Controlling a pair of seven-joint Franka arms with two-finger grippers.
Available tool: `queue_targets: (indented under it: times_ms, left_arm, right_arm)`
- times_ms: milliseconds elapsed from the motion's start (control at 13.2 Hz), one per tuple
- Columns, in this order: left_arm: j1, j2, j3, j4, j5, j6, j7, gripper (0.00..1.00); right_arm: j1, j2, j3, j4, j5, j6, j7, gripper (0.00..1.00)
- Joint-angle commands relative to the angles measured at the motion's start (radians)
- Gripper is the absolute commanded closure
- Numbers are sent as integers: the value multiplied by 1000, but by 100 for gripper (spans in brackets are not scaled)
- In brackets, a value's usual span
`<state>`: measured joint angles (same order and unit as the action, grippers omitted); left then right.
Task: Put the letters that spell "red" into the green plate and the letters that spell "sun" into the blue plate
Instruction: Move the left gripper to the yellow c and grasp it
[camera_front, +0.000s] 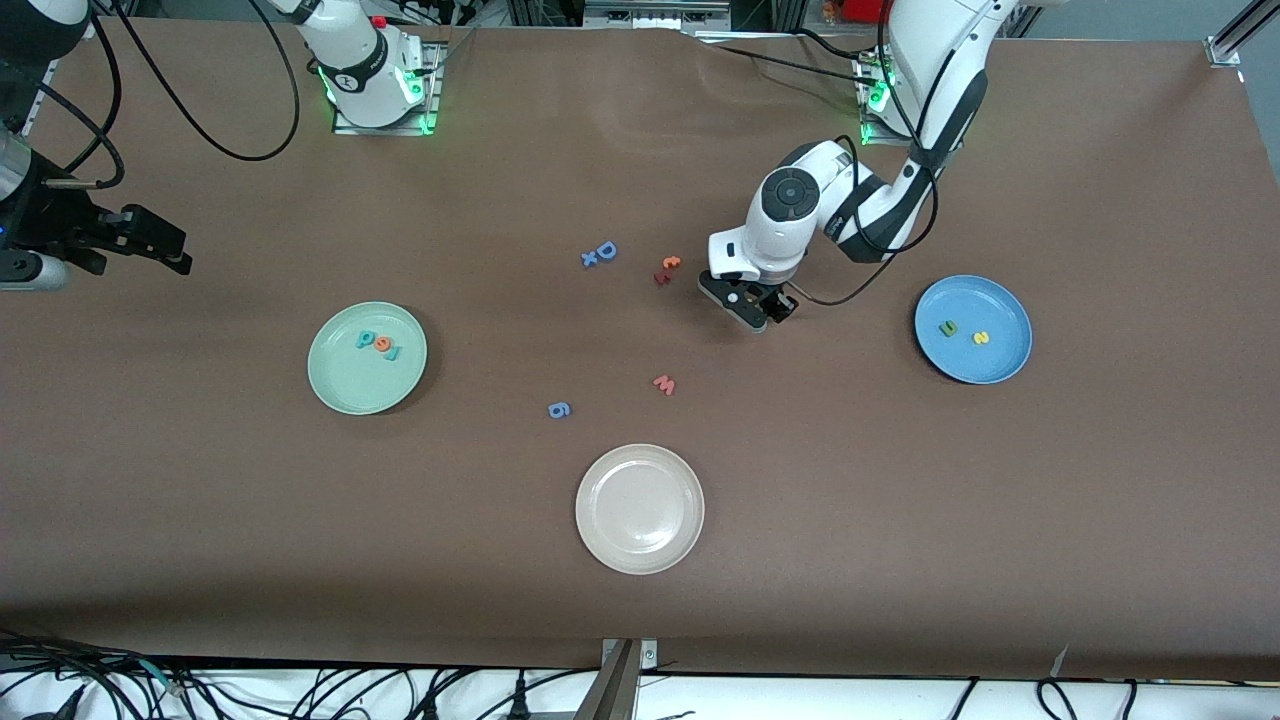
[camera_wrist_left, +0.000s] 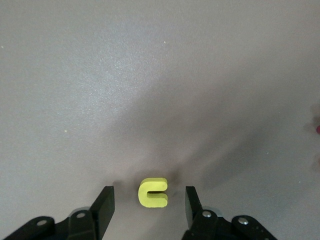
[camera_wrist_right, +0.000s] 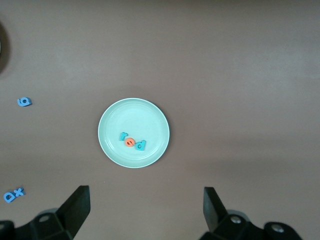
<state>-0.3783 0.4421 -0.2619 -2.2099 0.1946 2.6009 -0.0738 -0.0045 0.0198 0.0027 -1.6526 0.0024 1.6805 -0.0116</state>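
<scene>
A yellow arch-shaped letter (camera_wrist_left: 152, 192) lies on the brown table between the fingers of my left gripper (camera_wrist_left: 149, 196), which is open with a gap on each side of it. From the front, the left gripper (camera_front: 755, 308) hangs low over mid-table and hides that letter. The blue plate (camera_front: 1000, 300) holds a dark green letter (camera_front: 947, 327) and a yellow "s" (camera_front: 981, 338). The green plate (camera_front: 340, 385) (camera_wrist_right: 112, 117) holds the teal "r" (camera_wrist_right: 123, 135), orange "e" (camera_wrist_right: 130, 142) and teal "d" (camera_wrist_right: 141, 146). My right gripper (camera_front: 165, 250) (camera_wrist_right: 145, 210) waits open, high above the table at the right arm's end.
A beige-white plate (camera_front: 640, 545) sits nearest the front camera. Loose letters lie mid-table: a blue "D" and "x" (camera_front: 600, 253), a red and orange pair (camera_front: 667, 270) beside the left gripper, a red "w" (camera_front: 665, 384) and a blue digit (camera_front: 559, 409).
</scene>
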Motion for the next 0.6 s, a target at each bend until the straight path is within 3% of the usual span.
queue_targets:
  times_ms: [0, 378, 529]
  left_arm:
    - [-7, 9, 7, -1, 34, 2, -12, 35]
    - [-8, 27, 9, -1, 37, 4, -12, 36]
    - [-8, 30, 9, 1, 75, 5, -12, 44]
  right_arm:
    - [-6, -14, 5, -1, 10, -10, 4, 0]
    - [-3, -15, 11, -1, 13, -13, 5, 0]
    - [-3, -17, 8, 16, 16, -13, 5, 0]
